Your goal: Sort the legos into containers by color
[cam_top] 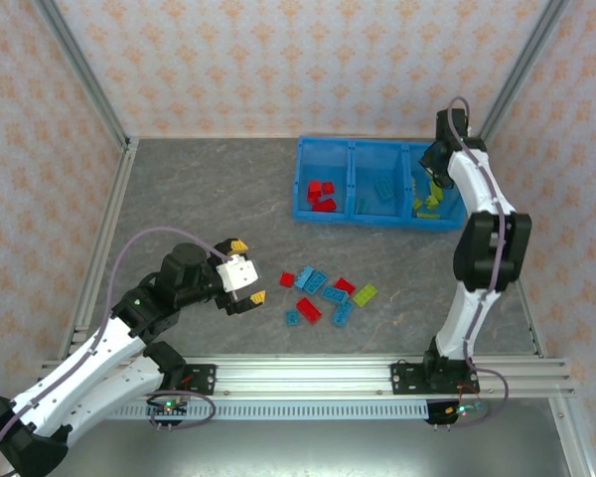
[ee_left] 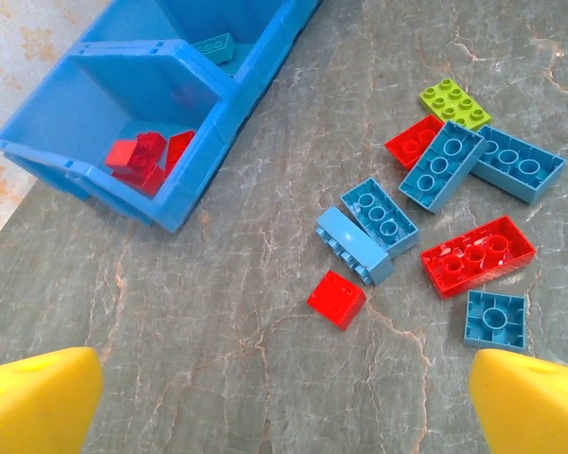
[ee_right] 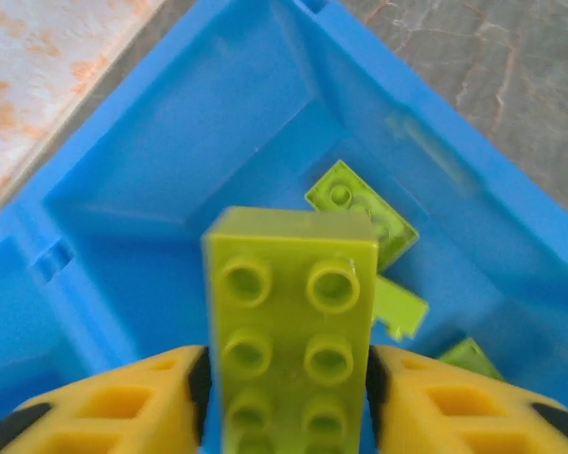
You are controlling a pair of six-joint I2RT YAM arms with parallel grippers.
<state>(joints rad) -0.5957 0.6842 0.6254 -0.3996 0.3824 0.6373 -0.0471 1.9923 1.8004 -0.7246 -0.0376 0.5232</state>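
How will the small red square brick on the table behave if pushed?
The small red brick looks rigid and light, so it should probably slide on the table rather than roll. Lying flat, it seems unlikely to tip.

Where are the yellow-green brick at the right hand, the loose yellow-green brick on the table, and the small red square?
Yellow-green brick (ee_right: 293, 322) at right hand (ee_right: 289, 383): right wrist view, studded face.
Loose yellow-green brick (ee_left: 454, 102): left wrist view, studded top.
Small red square (ee_left: 337, 299): left wrist view, top face.
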